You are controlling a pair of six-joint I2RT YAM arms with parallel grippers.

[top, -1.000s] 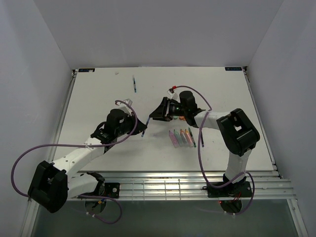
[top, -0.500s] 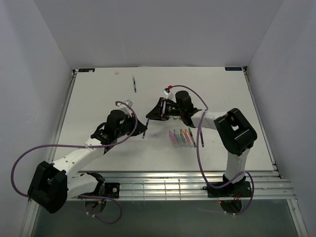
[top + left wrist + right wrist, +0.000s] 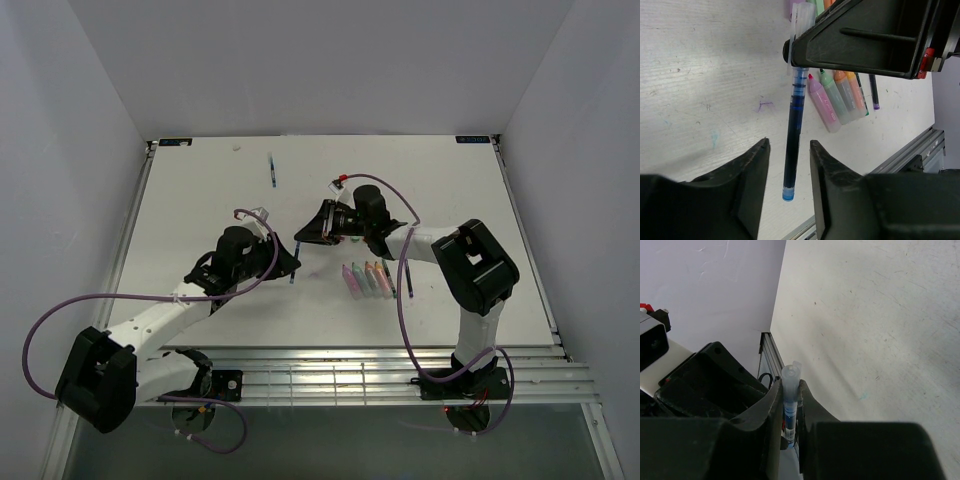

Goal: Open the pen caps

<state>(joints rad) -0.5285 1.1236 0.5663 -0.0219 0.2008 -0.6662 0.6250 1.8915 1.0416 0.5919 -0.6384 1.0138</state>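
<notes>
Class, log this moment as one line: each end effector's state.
right end effector: shut on blue pen, cap on | left end effector: open, straddling pen | pastel markers: on table

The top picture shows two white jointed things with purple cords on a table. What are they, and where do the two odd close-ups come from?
Those are two robot arms bolted at the table's near edge, filmed by a fixed camera above: the left arm and the right arm. Each ends in a two-finger hand, and each close-up comes from a camera on a wrist, looking out past its own hand. The right hand is clamped on a slim blue pen near its clear cap. The left hand is open, a finger on each side of the pen without touching it. On the white table lie a row of pastel markers and three thin dark pens, two beside the markers and one farther back.
</notes>
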